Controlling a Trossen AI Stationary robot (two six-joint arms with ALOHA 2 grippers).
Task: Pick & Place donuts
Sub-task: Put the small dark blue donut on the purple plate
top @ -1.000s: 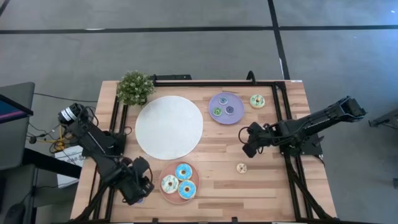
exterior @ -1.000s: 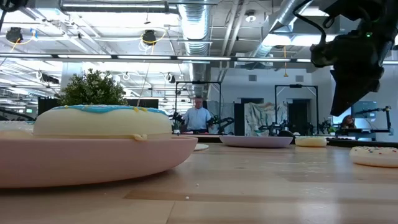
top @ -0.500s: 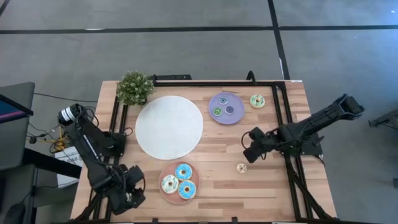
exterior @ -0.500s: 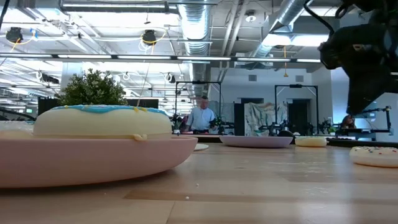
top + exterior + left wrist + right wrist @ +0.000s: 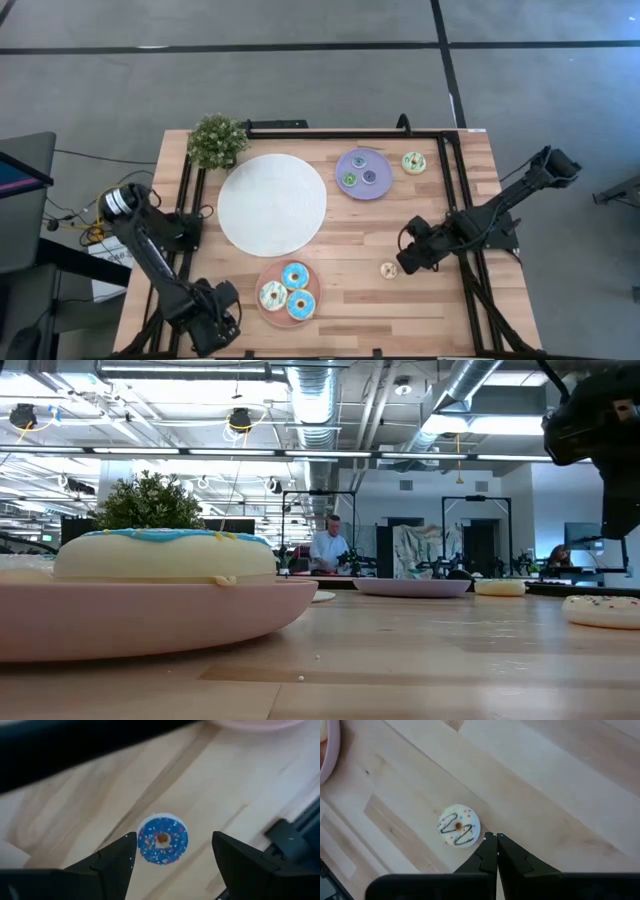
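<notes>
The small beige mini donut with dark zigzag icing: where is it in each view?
High: beige mini donut, beside right gripper.
Low: cannot tell.
Left wrist: not in view.
Right wrist: centre, just past the shut fingertips.
Shared landmark: pink plate.

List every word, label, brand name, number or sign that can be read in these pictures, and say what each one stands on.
None: no view holds readable text.
The donuts carry only icing patterns: sprinkles on the blue mini donut, dark squiggles on the beige mini donut.
The pink plate, lilac plate and white plate are plain.
The screens in the room behind the table are too small to read.
</notes>
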